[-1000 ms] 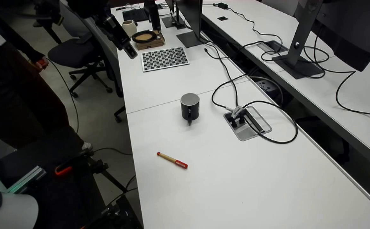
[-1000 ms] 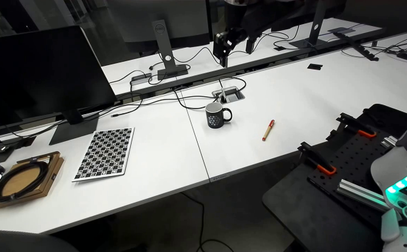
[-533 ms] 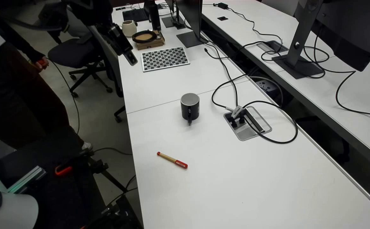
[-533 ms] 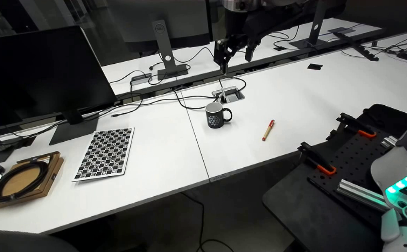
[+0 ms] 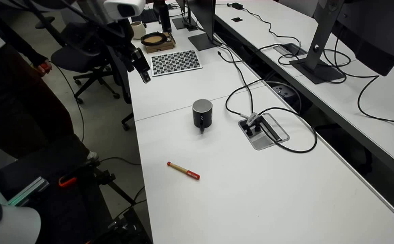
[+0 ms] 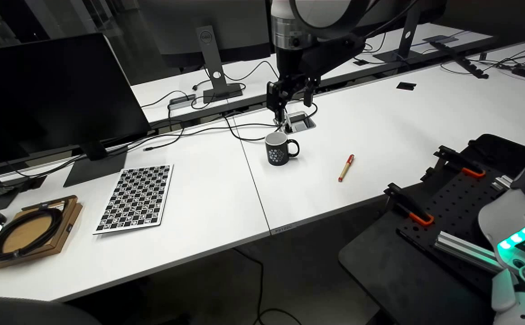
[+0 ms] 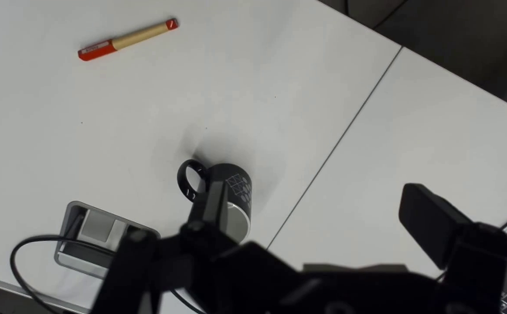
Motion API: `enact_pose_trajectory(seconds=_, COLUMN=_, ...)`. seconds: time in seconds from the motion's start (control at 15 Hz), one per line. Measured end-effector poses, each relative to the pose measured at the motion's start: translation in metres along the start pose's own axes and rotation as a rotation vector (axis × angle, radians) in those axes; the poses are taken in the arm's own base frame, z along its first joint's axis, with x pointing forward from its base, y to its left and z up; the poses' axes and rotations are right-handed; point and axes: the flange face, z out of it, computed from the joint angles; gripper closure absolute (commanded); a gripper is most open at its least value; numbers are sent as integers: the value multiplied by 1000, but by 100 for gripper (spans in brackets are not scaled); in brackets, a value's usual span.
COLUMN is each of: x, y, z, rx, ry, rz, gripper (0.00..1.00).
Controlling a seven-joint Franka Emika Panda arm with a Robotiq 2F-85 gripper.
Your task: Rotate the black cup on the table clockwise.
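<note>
The white bench (image 5: pixel 251 193) stretched a long way, a seam (image 7: pixel 335 147) crossing it from one long edge to the other, with the robot's base (image 6: pixel 513 210) off its front edge. Over the bench hung the tool (image 7: pixel 314 196), released, its fingers (image 7: pixel 427 222) spread wide and nothing between them. A cable outlet (image 5: pixel 260 137) sat near the back edge. The black mug (image 6: pixel 276 152) stood upright just beside the seam, about midway between the long edges, its handle (image 7: pixel 182 179) pointing away from the seam. A red-and-tan marker (image 6: pixel 346 168) lay closer to the front edge, apart from the mug. I took the step for the approach, with the turn yet to begin. In the wrist view one finger partly covered the mug, so the next move, I reckoned, called for shifting until the fingers straddled it, then lowering, clamping and twisting clockwise.
</note>
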Motion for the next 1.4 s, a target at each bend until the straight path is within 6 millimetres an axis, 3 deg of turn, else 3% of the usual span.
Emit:
enact_pose_trajectory(seconds=0.6, x=40, y=-13, z=45, rx=-139, ry=-32, rz=1, gripper=0)
enact_pose_trajectory(seconds=0.93, x=61, y=-17, z=78, rx=-117, ry=-118, rz=7, gripper=0)
enact_pose_trajectory(seconds=1.4, x=65, y=-16, z=84, rx=-128, ry=-124, rz=20, gripper=0)
